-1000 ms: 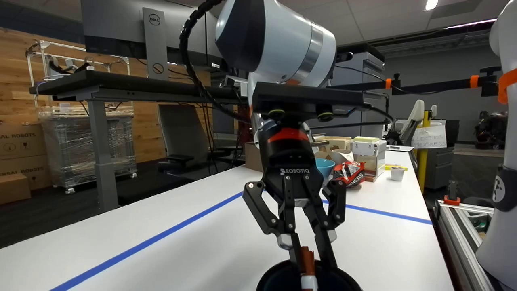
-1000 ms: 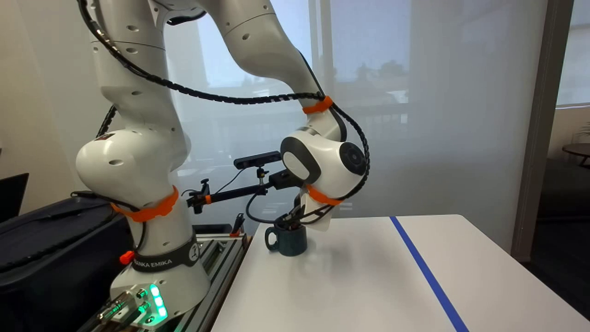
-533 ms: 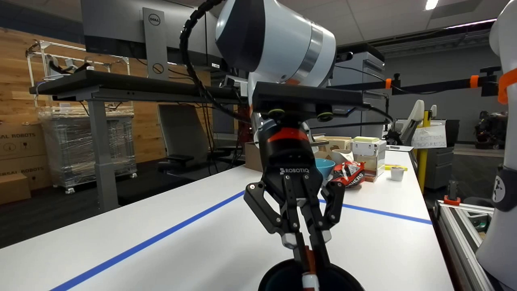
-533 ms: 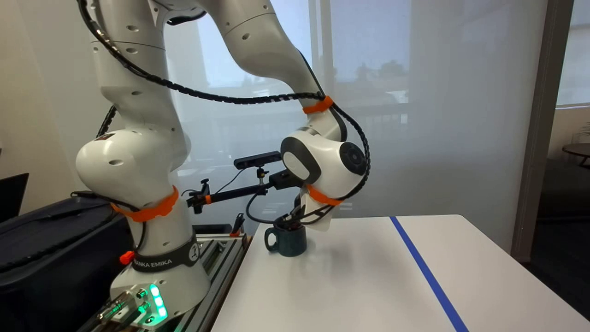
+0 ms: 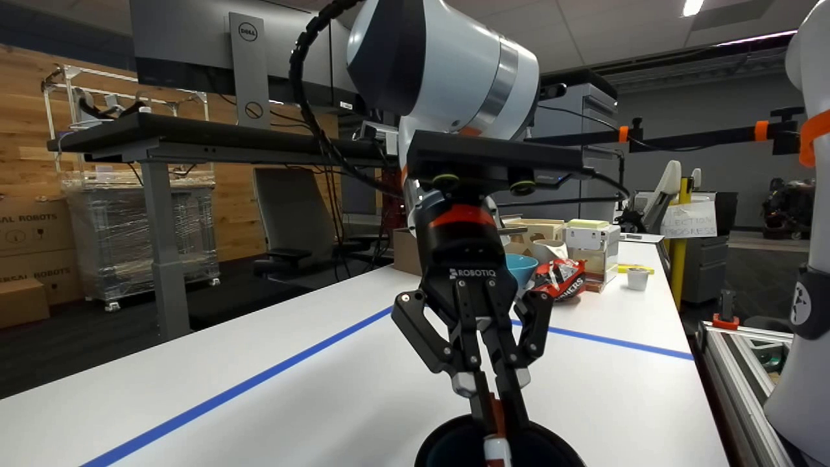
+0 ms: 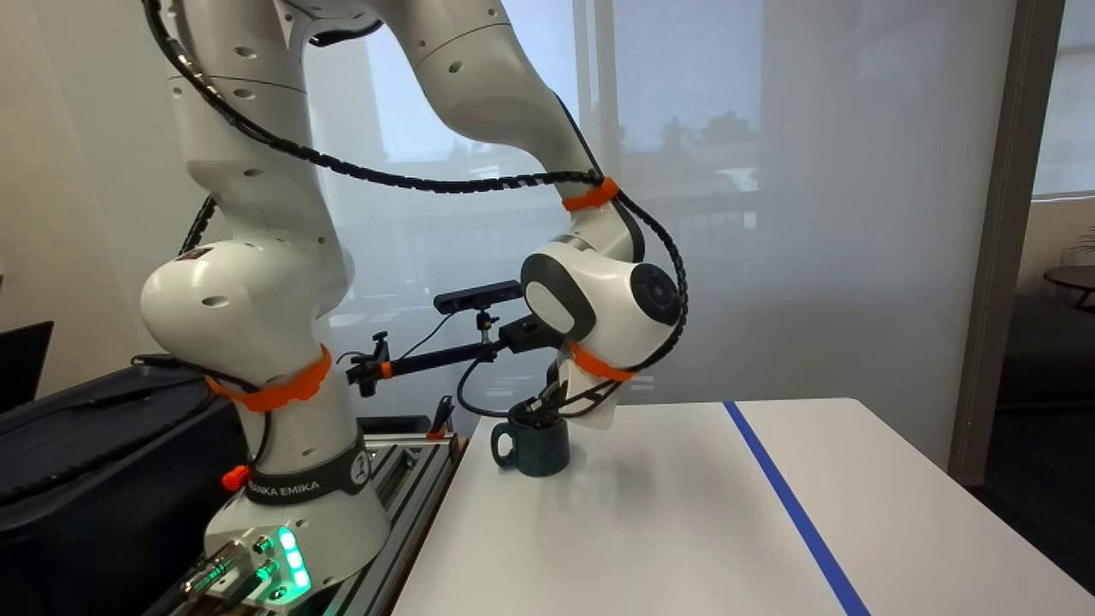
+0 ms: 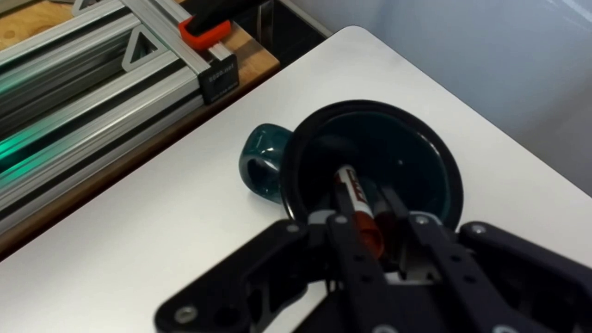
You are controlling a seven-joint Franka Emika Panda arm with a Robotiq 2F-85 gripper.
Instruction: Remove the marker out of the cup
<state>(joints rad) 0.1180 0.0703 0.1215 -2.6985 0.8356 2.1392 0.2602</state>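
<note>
Claw closed to a narrow gap: its two fingers bear on opposite sides of the marker and hold it. The marker stands at a tilt inside the cup, with its orange-red cap uppermost between the fingers and its white, red-printed body running down into the dark interior; whether the lower end touches the bottom cannot be told. The fingertips are at the cup's mouth; how far they reach past the rim is unclear. The cup rests upright on the white table, handle directed toward the metal frame alongside the table edge. A black camera is mounted above the claw, at the end of the white arm. Green lights show on the arm's base. Blue tape crosses the table in both exterior views, well apart from the cup. Beyond the tape, in an exterior view, are a blue bowl, a red bag just beside it, a cardboard box and a small white tub. Farther back, a monitor stands on a dark desk, with an office chair near the desk.
</note>
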